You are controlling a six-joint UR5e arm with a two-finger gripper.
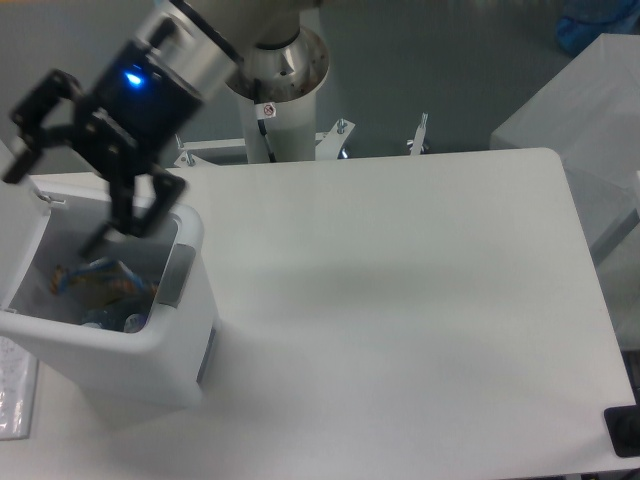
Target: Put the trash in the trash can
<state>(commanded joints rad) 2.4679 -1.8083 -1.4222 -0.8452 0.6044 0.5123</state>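
At the far left edge a flat pale item lies on the table beside the bin, too cropped to identify. The trash can stands on the left part of the table, its white lid swung open to the left and the grey front latch facing right on the rim. Inside, near the bottom, lies the blue snack wrapper — crumpled, with orange and yellow print showing — and just below it something bluish and clear that appears to be the crushed plastic bottle, though it is largely hidden by the front wall and the view is blurred. Directly above the bin opening hangs the gripper, its two black fingers spread wide apart and holding nothing; one finger points down into the mouth of the can, the other reaches out over the lid side. A blue light glows on the wrist housing. Behind, the arm's grey pedestal rises past the table's back edge, with a small round label on it. At the right, beyond the table, a grey-white block stands apart, and a dark object sits at the lower right corner.
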